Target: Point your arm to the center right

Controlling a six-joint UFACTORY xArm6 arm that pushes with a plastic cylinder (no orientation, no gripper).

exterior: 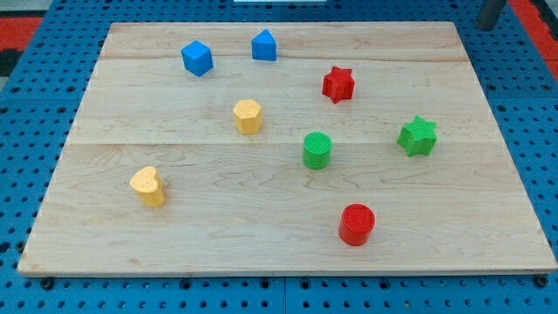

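Note:
My tip shows at the view's top right corner, just beyond the board's top right corner, far from every block. On the wooden board lie a blue cube and a blue triangular block at the top, a red star, a yellow hexagon-like block, a green cylinder, a green star at the right, a yellow heart at the lower left and a red cylinder at the lower right.
The board rests on a blue pegboard surface that surrounds it on all sides. Red matting shows at the view's top right.

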